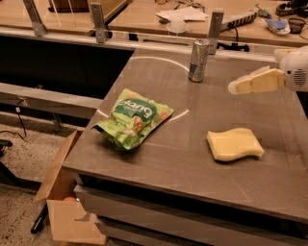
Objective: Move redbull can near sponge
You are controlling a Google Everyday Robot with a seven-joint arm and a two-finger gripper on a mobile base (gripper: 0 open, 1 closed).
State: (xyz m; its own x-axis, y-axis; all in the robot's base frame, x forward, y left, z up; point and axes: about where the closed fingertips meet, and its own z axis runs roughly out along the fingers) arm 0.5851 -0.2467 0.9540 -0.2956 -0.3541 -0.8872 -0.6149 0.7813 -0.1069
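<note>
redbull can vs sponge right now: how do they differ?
The redbull can stands upright near the far edge of the table; the sponge lies flat, front right. The can is slim and silver; the sponge is pale yellow, wavy-edged. Both rest on the table, unheld; the gripper hovers right of the can, apart from both.

We seem to be in a robotics lab or workshop rather than a home. A plain grey table (pixel 163 166) with pale arcs marked on its top fills the middle, and the robot's gripper (pixel 233 87) hangs over the table's right side. Behind the table run wooden workbenches (pixel 144 9) strewn with papers (pixel 180 13) and cables (pixel 236 34), set off by a rail on metal posts (pixel 97 19). Below the table's front left corner an open cardboard box (pixel 62 211) sits on a speckled floor (pixel 19 153).
</note>
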